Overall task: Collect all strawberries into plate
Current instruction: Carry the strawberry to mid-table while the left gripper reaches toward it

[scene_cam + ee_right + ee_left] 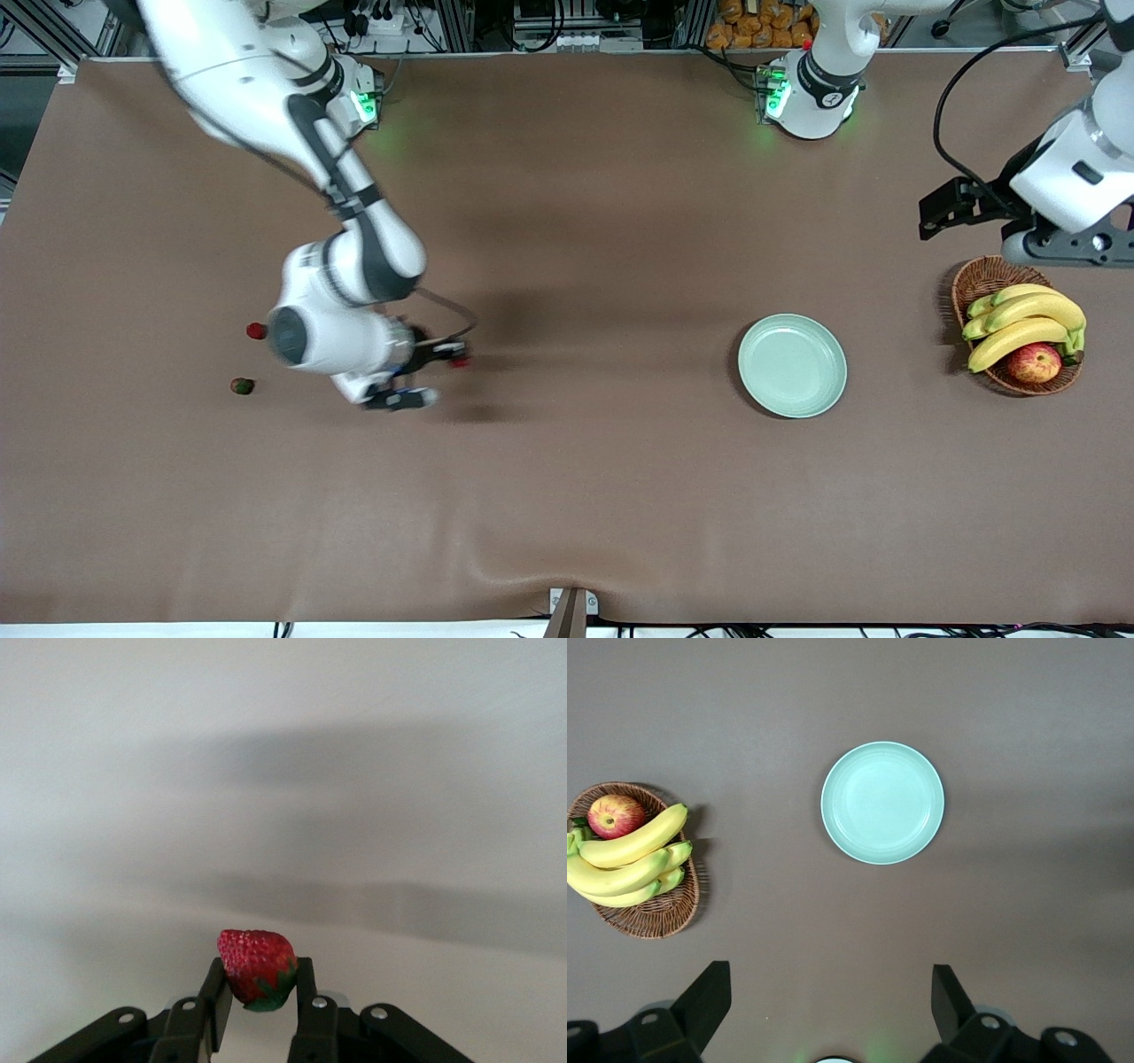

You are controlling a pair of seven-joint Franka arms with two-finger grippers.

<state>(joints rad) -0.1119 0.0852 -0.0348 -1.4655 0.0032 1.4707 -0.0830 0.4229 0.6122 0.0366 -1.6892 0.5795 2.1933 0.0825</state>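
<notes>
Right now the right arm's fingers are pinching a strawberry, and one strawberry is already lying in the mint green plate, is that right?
Not quite. The plate holds nothing yet, as the left wrist view shows. The right gripper does pinch a strawberry in its fingers. The other two strawberries lie on the table toward the right arm's end, as the front view shows.

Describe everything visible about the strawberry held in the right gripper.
The small red strawberry has a seeded, pitted skin and a dark green leafy cap at its lower end. It looks whole and undamaged. It sits tilted between the two black fingers of the right gripper, which is shut on it from both sides. Nothing else touches it. In the front view it shows as a red speck at the gripper's tip, lifted above the brown table toward the right arm's end, well away from the pale mint-green round plate.
</notes>
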